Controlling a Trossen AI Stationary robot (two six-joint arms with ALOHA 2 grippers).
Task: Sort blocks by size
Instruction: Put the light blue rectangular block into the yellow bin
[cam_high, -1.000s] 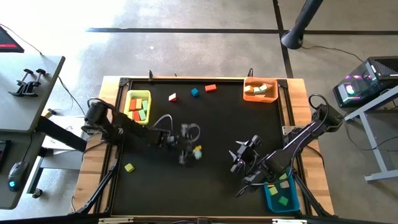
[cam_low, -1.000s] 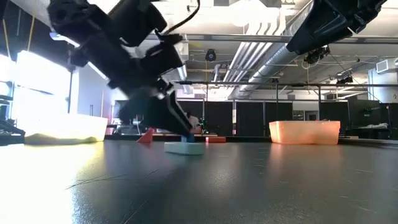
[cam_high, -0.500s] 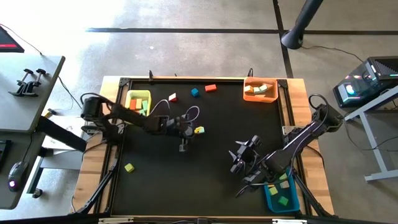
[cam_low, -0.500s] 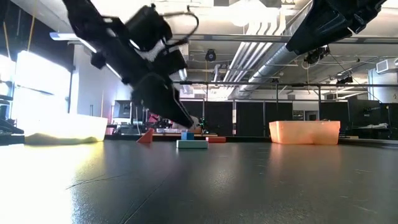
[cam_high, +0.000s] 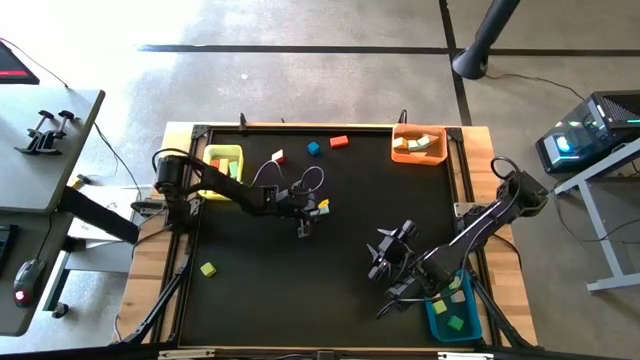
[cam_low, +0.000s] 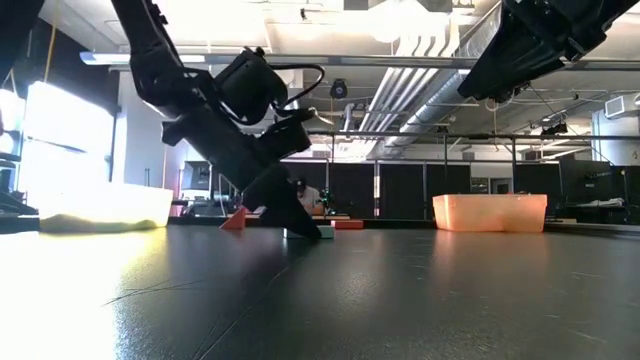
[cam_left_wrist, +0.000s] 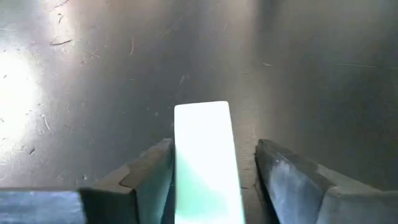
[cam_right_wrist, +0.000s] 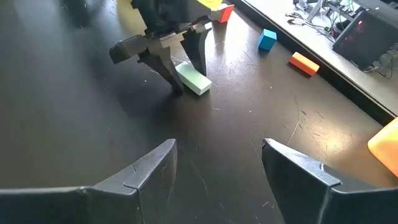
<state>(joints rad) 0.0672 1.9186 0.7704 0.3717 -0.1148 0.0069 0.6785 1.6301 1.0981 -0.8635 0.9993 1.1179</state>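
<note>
A mint bar lies flat on the black mat, a little left of the table's middle. My left gripper slants down over it from the table's left, open, with one finger on each long side of the bar. In the low view the gripper hides most of the bar. My right gripper hangs open above the mat at the near right, holding nothing. Other blocks lie loose on the mat or sit in the bins. My left gripper stands astride the mint bar, its fingers lying along the bar's length. One finger lies right against a long side; whether it touches, I cannot tell. The other finger stands clear of the bar.
A yellow bin stands at the far left, an orange bin at the far right and a blue bin at the near right. Loose: a red-and-white block, a blue cube, a red bar and a yellow cube.
My left gripper has swung toward the table's far edge and come down low over the mat. The mint bar has gone that way too and now lies farther from the near edge, flat on the mat.
</note>
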